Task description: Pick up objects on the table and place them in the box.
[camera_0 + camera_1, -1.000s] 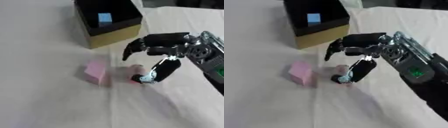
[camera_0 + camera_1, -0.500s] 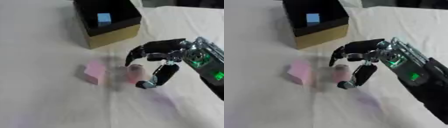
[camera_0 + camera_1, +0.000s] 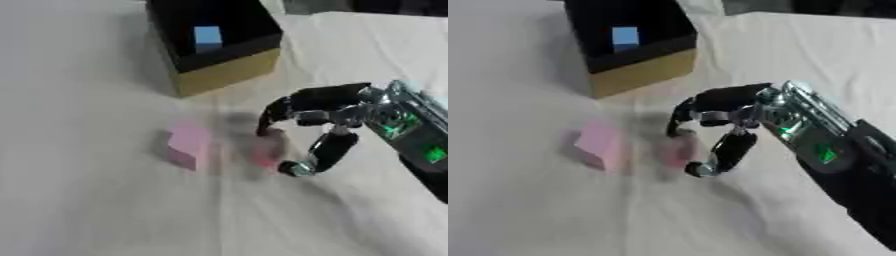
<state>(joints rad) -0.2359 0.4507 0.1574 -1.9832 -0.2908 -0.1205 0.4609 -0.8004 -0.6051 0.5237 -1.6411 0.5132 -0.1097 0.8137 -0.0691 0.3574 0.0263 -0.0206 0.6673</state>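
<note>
A pale cloth covers the worktop (image 3: 105,210), with creases running across it. In the upper middle of the frame stands the box (image 3: 229,75), black inside with tan outer walls, and a small blue block (image 3: 207,38) lies within it. The right hand (image 3: 328,107) comes in from the right side of the frame, black with silver parts and green lights on the wrist. Its fingers (image 3: 278,111) arch down from above and the thumb (image 3: 319,155) curls from below, and between them is a small reddish-pink object (image 3: 269,150), blurred, near the centre of the frame. The fingers are open around this object, though the blur makes the contact hard to judge. Just to the left of it, apart from the hand, a pink block (image 3: 187,144) lies on the cloth.
</note>
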